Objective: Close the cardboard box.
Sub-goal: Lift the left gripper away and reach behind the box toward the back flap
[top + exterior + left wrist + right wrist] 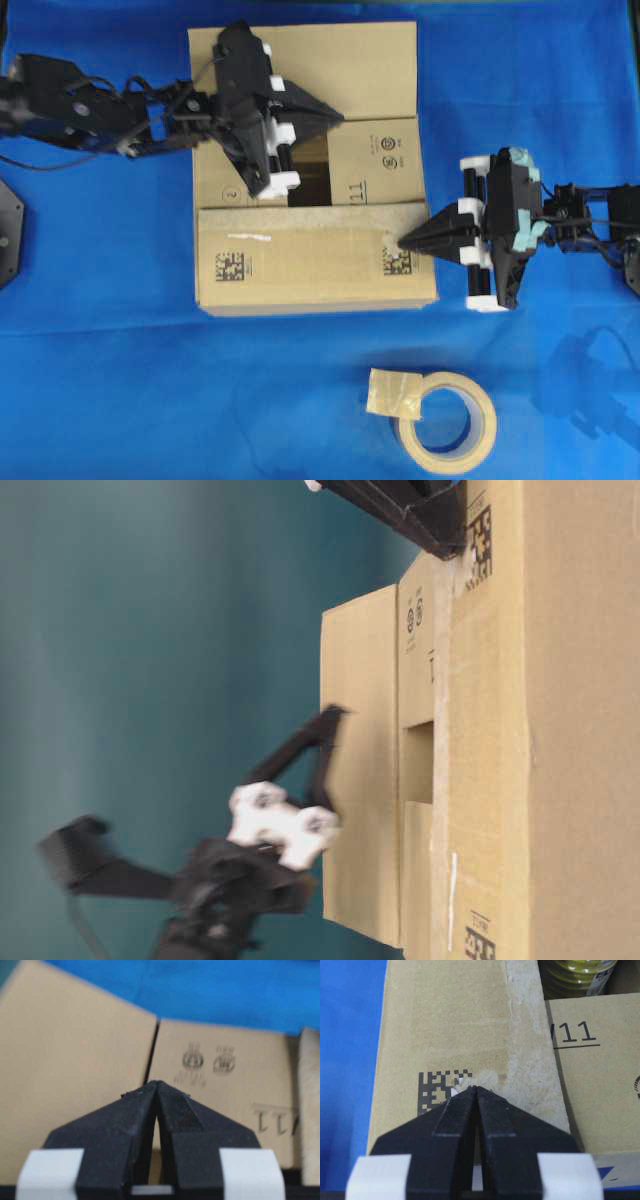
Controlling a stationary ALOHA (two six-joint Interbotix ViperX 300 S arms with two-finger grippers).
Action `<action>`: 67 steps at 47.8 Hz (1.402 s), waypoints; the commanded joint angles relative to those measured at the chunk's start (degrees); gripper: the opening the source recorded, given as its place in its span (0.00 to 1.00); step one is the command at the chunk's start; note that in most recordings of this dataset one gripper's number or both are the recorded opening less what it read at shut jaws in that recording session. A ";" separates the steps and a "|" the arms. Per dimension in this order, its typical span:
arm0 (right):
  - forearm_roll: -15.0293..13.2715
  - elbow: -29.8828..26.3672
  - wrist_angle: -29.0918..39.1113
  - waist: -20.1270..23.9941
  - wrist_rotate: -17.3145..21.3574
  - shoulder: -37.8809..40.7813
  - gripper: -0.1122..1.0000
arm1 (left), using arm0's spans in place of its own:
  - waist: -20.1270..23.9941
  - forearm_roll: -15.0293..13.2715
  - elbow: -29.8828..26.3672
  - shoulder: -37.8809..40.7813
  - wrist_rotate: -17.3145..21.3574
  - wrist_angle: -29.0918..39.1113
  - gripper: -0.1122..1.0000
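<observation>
A large cardboard box (310,170) sits near the surface's far edge, one flap upright. Both end effectors, left (335,118) and right (405,241), are pinched together and empty. Its stiff, light flaps likely suit pushing near their free edges.

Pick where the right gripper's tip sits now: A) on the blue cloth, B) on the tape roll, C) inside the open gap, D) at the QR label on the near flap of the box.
D: the shut right gripper tip sits at the QR label on the cardboard box.

The left claw (335,118) hides part of the cardboard box (310,260) opening.
</observation>
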 commanded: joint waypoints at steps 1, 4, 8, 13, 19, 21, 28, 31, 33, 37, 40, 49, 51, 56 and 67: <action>0.18 -1.05 -0.70 -0.09 -0.09 -0.26 0.10 | 0.44 0.00 -1.32 -4.57 0.09 1.32 0.10; 0.18 -1.14 -0.70 -0.09 -0.09 -0.26 0.10 | 1.32 0.00 -1.93 -6.24 0.26 2.81 0.10; 0.18 -1.14 -0.88 -0.09 -0.09 -0.26 0.10 | 3.52 0.00 -2.99 -8.09 0.62 5.63 0.10; 0.18 -1.14 -1.05 -0.09 -0.18 -0.26 0.10 | 7.21 0.00 -4.83 -8.61 1.58 10.02 0.10; 0.18 -1.14 -1.23 -0.09 -0.26 -0.26 0.10 | 12.13 0.00 -8.35 -7.38 3.34 16.61 0.10; 0.18 -1.14 -1.32 -0.09 -0.26 -0.26 0.10 | 13.45 0.00 -9.58 -6.59 4.04 18.63 0.10; 0.18 -1.14 -1.41 -0.09 -0.44 -0.26 0.10 | 17.49 0.00 -14.94 -2.99 7.03 27.95 0.10; 0.18 -1.14 -1.49 -0.09 -0.53 -0.26 0.10 | 18.28 0.00 -16.96 -1.32 8.17 31.38 0.10; 0.18 -1.14 -1.49 -0.09 -0.53 -0.26 0.10 | 18.81 0.00 -18.46 0.09 8.70 34.01 0.10; 0.18 -1.05 -1.58 -0.09 -0.62 -0.26 0.10 | 19.34 0.09 -20.74 2.46 8.88 37.53 0.10; 0.18 -1.14 -1.58 -0.09 -0.62 -0.18 0.10 | 19.78 0.09 -22.15 4.39 8.96 40.25 0.10; 0.09 -1.05 -1.58 -0.09 -0.70 -0.18 0.10 | 19.78 0.09 -24.79 6.86 8.88 45.53 0.10; 0.09 -1.05 -1.58 -0.09 -0.70 -0.26 0.10 | 19.51 0.09 -25.14 6.94 8.88 46.67 0.10; 0.00 -1.05 -1.58 -0.09 -0.88 -0.18 0.10 | 18.98 0.09 -25.49 7.12 8.88 48.52 0.10; -0.09 -1.05 -1.85 -0.26 -1.14 -0.18 0.10 | 17.49 0.09 -25.84 6.86 8.96 51.33 0.10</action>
